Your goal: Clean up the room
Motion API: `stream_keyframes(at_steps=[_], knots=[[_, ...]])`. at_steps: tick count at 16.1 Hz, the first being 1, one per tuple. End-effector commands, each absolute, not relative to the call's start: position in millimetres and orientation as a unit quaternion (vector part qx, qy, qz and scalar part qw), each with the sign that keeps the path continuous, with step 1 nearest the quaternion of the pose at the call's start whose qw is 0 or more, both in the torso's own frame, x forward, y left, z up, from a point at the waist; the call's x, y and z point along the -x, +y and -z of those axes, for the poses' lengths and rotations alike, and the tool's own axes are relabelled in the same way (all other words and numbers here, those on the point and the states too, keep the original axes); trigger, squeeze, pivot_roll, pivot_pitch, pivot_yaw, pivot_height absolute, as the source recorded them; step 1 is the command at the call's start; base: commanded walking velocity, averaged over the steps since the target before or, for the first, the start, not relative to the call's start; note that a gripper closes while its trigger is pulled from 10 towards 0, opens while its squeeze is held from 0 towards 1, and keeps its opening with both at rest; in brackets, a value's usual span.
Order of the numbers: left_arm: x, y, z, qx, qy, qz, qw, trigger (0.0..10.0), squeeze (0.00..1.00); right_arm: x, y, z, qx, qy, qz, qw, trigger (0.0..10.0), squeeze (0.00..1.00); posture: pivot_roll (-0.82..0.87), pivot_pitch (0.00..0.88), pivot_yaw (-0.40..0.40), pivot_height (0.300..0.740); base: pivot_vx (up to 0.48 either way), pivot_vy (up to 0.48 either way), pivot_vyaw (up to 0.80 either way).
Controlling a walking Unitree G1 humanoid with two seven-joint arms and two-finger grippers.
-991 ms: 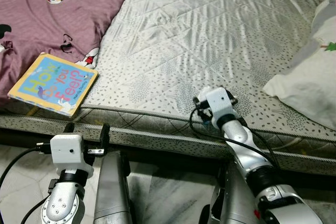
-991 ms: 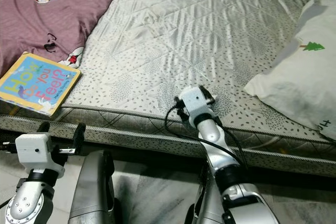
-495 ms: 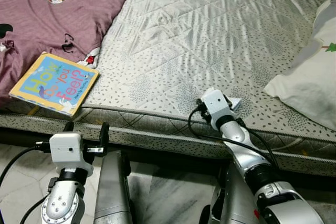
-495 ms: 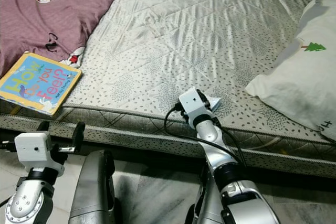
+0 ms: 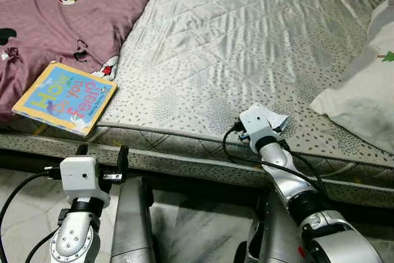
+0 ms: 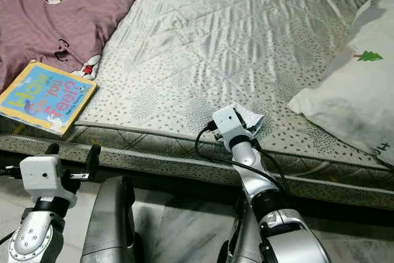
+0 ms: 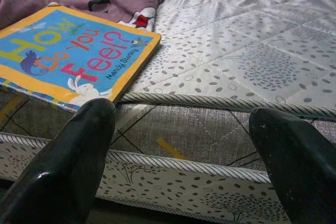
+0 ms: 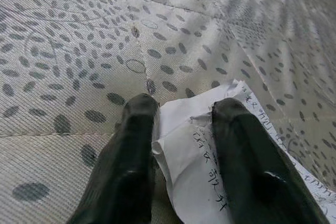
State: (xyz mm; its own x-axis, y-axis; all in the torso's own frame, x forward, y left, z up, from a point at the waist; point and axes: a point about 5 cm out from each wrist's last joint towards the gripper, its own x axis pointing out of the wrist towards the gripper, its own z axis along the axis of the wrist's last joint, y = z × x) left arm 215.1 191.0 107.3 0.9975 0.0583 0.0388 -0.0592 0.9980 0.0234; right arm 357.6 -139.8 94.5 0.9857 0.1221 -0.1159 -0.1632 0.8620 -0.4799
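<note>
Right gripper (image 8: 178, 129) now pinches the white paper (image 8: 210, 150) near the mattress (image 5: 246, 41) edge, more paper showing than before; left gripper (image 7: 181, 124) stays wide below the book (image 7: 63, 56).

A bare grey quilted mattress with dotted print (image 5: 246, 35) spans the room above a pale marble floor (image 5: 197, 232).

Big grey bed (image 5: 246, 35), purple blanket (image 5: 55, 23), picture book (image 5: 64, 98), crumpled paper (image 5: 274, 117), white pillow (image 5: 363, 100) on top
</note>
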Motion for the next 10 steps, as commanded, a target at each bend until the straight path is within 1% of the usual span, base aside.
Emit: stream_keyframes(at_steps=[1, 7, 10], knots=[[-213.5, 193.7, -104.5, -0.019, -0.014, -0.037, 0.999, 10.0, 0.0, -354.2, -148.7, -84.4, 0.249, 0.069, -0.06, 0.964, 0.0, 0.0, 0.16, 0.157, -0.015, 0.472, 0.0, 0.0, 0.0], [-217.8, 194.4, -102.4, -0.019, -0.015, -0.038, 0.999, 10.0, 0.0, -355.7, -150.1, -84.3, 0.236, 0.07, -0.055, 0.968, 0.0, 0.0, 0.16, 0.115, -0.017, 0.472, 0.0, 0.0, 0.0], [-224.4, 193.6, -104.8, -0.018, -0.024, -0.039, 0.999, 10.0, 0.0, -358.4, -148.6, -90.6, 0.174, 0.062, -0.053, 0.981, 0.0, 0.0, 0.15, 0.091, -0.014, 0.472, 0.0, 0.0, 0.0]])
